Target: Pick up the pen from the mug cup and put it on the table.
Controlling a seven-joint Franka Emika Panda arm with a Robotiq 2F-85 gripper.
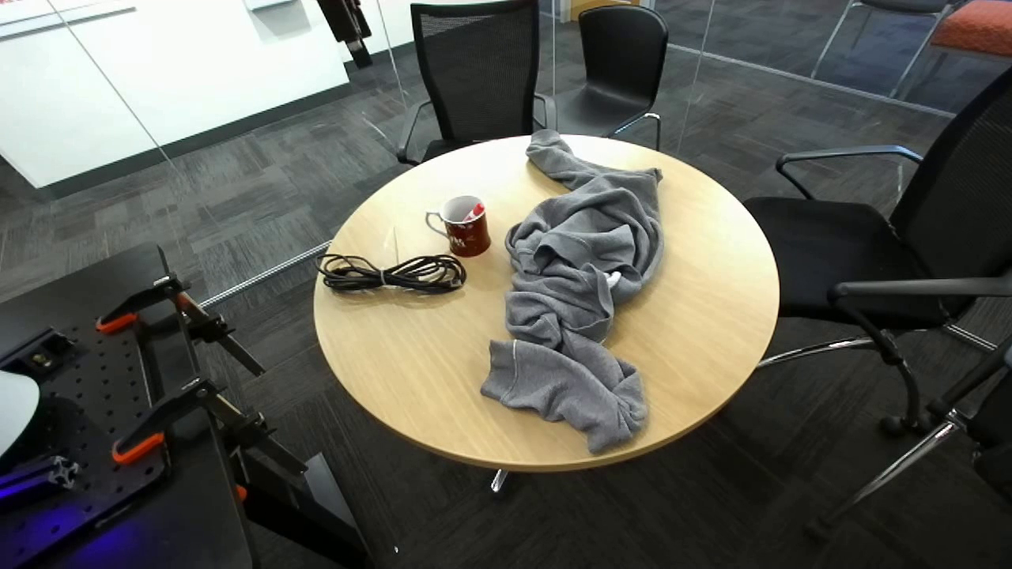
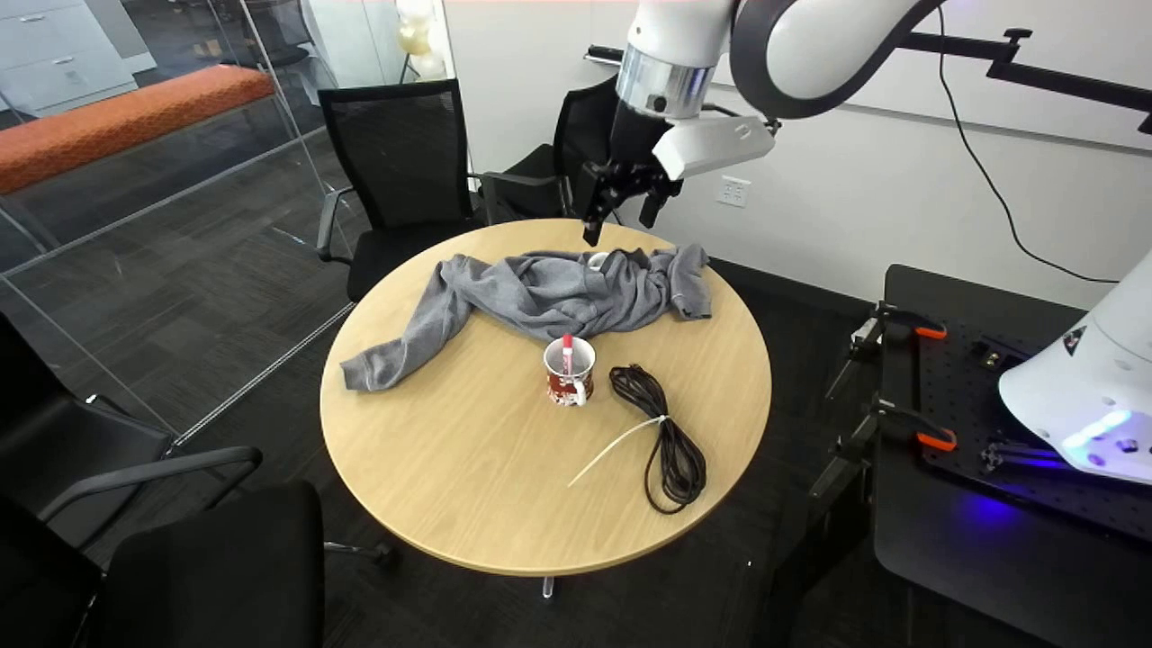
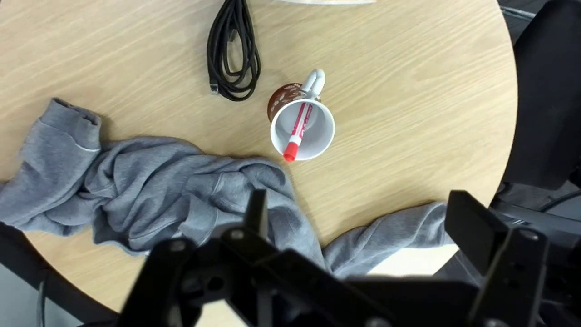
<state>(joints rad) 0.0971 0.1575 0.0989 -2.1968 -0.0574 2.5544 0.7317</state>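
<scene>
The red-and-white pen [image 1: 474,212] leans inside the mug cup [image 1: 469,237], its red cap at the rim. In an exterior view the pen [image 2: 567,353] stands up out of the mug cup [image 2: 560,392]. In the wrist view the pen [image 3: 298,131] lies across the opening of the mug cup [image 3: 280,98], which has a dark red outside and white inside. The mug stands upright on the round light-wood table [image 1: 411,356]. My gripper [image 2: 621,227] is open and empty, high above the table, apart from the mug. In the wrist view its fingers [image 3: 357,200] are wide apart.
A crumpled grey cloth [image 1: 585,253] lies across the table beside the mug. A coiled black cable [image 2: 670,450] with a white tie [image 2: 612,448] lies on the mug's other side. Black chairs [image 1: 482,75] stand around the table. A black bench with clamps [image 2: 936,439] is nearby.
</scene>
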